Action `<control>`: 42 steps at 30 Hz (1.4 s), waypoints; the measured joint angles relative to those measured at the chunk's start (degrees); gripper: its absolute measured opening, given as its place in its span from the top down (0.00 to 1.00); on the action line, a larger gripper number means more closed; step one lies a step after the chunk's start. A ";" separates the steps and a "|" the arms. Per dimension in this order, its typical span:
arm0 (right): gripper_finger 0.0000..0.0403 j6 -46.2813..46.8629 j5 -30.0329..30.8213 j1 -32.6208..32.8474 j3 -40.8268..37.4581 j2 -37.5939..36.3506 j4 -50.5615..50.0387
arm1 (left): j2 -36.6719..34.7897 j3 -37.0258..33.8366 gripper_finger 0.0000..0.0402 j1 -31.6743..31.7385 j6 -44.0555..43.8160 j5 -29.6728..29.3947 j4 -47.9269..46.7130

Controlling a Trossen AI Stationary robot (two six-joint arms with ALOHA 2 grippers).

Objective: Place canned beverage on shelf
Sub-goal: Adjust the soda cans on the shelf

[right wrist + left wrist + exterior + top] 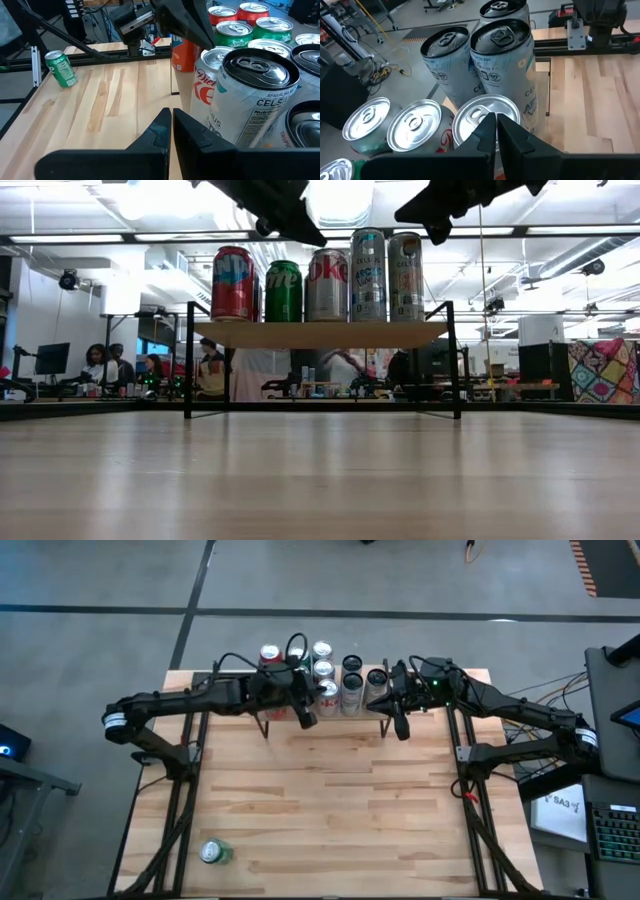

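The shelf point(320, 333) stands at the table's far edge on thin black legs. On its board stand several cans: a red one point(232, 283), a green one point(283, 290), a silver-red one point(327, 284) and tall white ones point(368, 275). A further green can point(213, 852) stands on the tabletop near the front left corner, far from both arms. My left gripper point(307, 720) is shut and holds nothing, above the shelf's front edge over the silver can tops point(487, 112). My right gripper point(402, 729) is shut and holds nothing, beside a tall white can point(252, 100) at the shelf's right end.
Bare tabletop point(340, 810) stretches from the shelf to the near edge. Black arm frames run along both table sides point(180, 800) point(480, 810). Beyond the far edge lies the room, with people at desks point(100, 365). A keyboard and gear point(610, 830) sit right of the table.
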 joint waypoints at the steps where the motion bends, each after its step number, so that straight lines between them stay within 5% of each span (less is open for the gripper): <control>1: 0.98 0.00 0.00 0.00 0.00 0.00 -0.01 | 0.00 0.00 1.00 0.00 -0.01 0.00 -0.06; 27: 0.98 -0.46 0.04 0.00 -0.02 0.00 0.03 | -2.44 0.31 1.00 -0.32 -1.75 -2.80 -3.69; 36: 0.98 -1.20 0.07 0.00 -0.02 0.00 0.18 | -2.27 0.31 1.00 -5.11 -1.34 4.57 1.26; 42: 0.98 -1.09 0.07 0.00 -0.02 0.00 0.30 | -0.59 0.31 1.00 -7.23 -1.23 -1.37 1.98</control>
